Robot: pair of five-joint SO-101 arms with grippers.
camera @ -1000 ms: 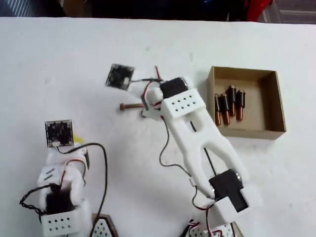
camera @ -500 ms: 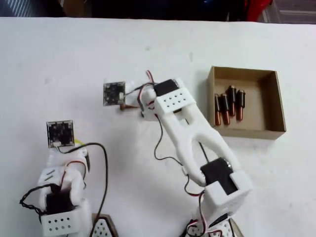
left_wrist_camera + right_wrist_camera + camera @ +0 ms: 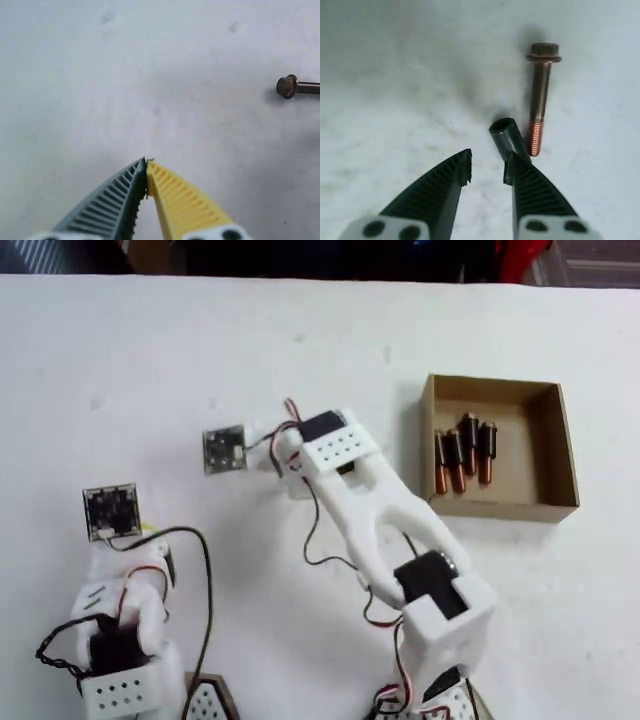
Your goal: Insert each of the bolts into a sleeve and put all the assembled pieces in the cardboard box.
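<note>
I've swung the right end effector (image 3: 487,167), narrowly open and empty, over the loose bolt (image 3: 541,95) and sleeve (image 3: 506,136), so assembly can start.

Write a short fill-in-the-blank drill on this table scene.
The cardboard box holds ___ assembled pieces. The left gripper has its jaws ___. The right gripper has its jaws ___. Beside the bolt is a dark ___.
Missing words: four; shut; open; sleeve.
</note>
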